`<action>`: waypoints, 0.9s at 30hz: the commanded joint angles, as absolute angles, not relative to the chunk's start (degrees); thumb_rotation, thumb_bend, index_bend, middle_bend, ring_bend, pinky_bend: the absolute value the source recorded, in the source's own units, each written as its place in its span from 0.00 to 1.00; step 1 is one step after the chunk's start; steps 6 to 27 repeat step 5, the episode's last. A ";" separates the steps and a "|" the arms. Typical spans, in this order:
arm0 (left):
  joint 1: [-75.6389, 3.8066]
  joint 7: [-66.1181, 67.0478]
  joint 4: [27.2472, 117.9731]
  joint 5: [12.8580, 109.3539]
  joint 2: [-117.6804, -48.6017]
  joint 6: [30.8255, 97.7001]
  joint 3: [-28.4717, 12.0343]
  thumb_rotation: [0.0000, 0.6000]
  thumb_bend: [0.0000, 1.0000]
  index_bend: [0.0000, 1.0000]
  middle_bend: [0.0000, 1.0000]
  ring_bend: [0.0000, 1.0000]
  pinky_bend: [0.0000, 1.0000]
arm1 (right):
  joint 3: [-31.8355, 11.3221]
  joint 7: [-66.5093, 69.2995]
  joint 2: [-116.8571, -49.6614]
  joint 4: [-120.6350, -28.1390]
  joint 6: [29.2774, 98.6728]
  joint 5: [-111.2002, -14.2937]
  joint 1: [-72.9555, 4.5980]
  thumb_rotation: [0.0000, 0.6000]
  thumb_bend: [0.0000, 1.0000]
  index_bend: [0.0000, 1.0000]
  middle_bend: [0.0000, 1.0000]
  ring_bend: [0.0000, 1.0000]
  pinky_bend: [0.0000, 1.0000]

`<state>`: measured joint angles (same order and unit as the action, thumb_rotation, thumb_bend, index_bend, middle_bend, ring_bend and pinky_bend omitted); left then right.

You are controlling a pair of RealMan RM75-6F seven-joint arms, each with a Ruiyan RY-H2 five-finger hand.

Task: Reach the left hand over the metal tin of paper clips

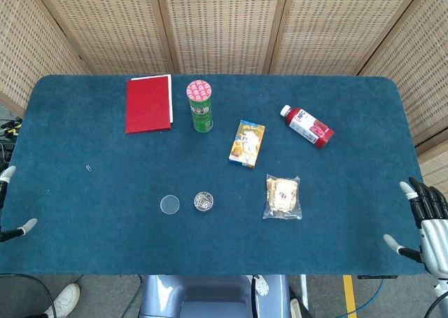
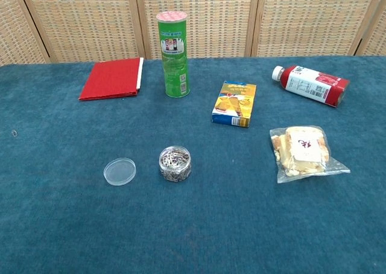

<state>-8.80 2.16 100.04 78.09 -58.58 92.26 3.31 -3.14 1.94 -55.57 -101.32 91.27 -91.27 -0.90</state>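
Left hand point(image 1: 8, 202) showed only as a few pale fingertips at the left border of the head view, off the table edge and well apart from the metal tin of paper clips point(image 1: 204, 201); it was spread open, and the chest view did not show it at all. Right hand point(image 1: 428, 223) hung past the table's right front corner in the head view alone, cut off by the frame, fingers spread and holding nothing. Blue table point(image 1: 91, 143) carried everything else. Taking the tin as landmark, the red folder point(image 1: 148, 103) lay far behind it to the left, the green canister point(image 1: 200, 106) stood upright straight behind it, and the yellow box point(image 1: 247, 143) lay behind and right. Further right lay the red bottle point(image 1: 307, 125) on its side, and the snack bag point(image 1: 283, 196) lay level with the tin. Just left of the tin sat its clear lid point(image 1: 169, 204), close but not touching. Both views showed the clips heaped inside the uncovered tin point(image 2: 175, 163).
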 commanded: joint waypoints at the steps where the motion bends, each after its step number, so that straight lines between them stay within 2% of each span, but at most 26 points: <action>1: -7.61 0.10 101.03 79.93 -57.75 93.00 3.97 1.00 0.00 0.00 0.00 0.00 0.00 | -3.06 1.74 -55.63 -101.39 91.44 -91.47 -0.81 1.00 0.00 0.00 0.00 0.00 0.00; 27: -6.85 -1.09 100.31 81.66 -57.62 93.46 3.68 1.00 0.00 0.00 0.00 0.00 0.00 | -3.03 1.55 -55.64 -101.44 91.70 -91.70 -0.69 1.00 0.00 0.00 0.00 0.00 0.00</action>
